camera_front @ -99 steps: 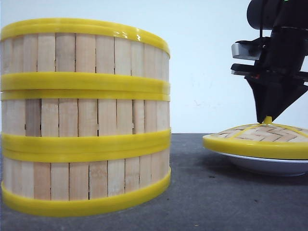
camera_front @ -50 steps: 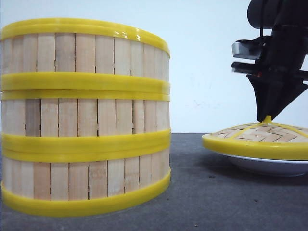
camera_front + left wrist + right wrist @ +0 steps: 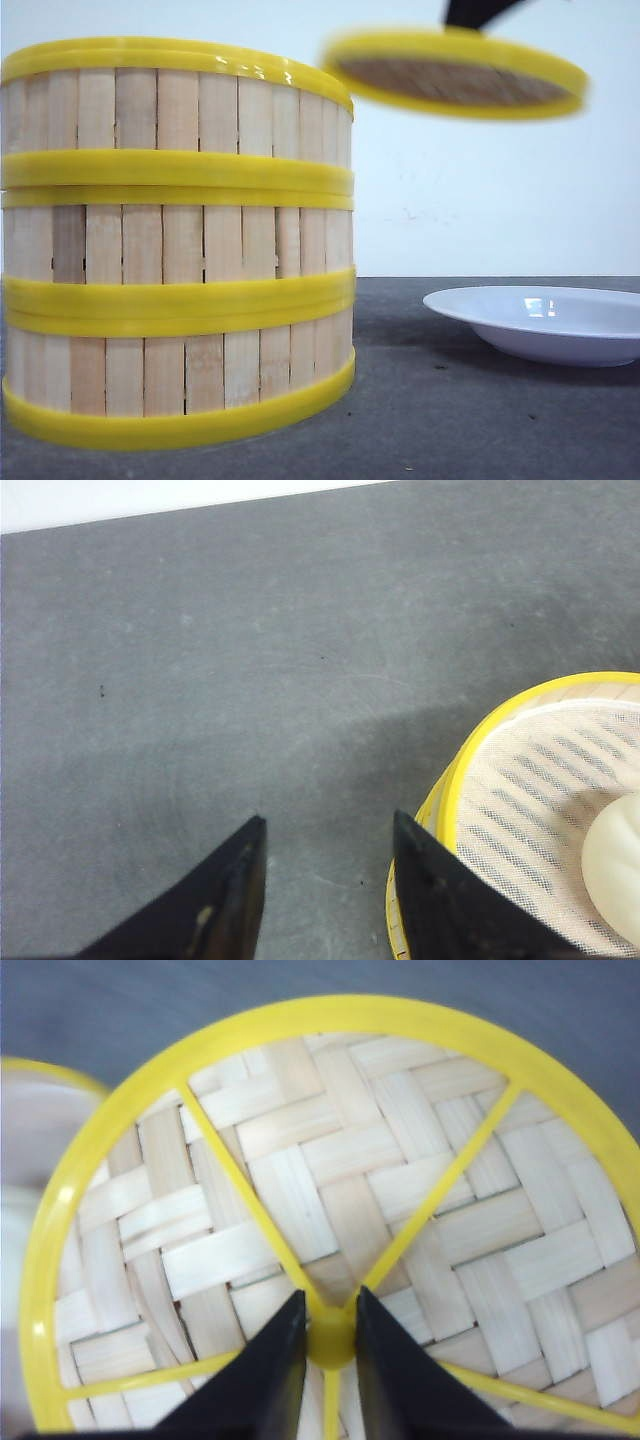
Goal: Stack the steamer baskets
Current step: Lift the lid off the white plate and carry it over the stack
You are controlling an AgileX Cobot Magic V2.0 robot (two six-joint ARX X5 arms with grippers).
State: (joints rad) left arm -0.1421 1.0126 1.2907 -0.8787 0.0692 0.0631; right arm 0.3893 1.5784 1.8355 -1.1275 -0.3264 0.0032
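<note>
Front view — steamer baskets [image 3: 175, 245] left, below right pincer [image 3: 330, 1335]

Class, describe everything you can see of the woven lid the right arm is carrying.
The lid is round, of pale woven strips under thin yellow ribs that run from a thick yellow rim to a central yellow knob. The right gripper is shut on that knob. In the front view the lid hangs tilted and blurred in the air, level with the top of the basket stack, touching neither it nor the plate.
</note>
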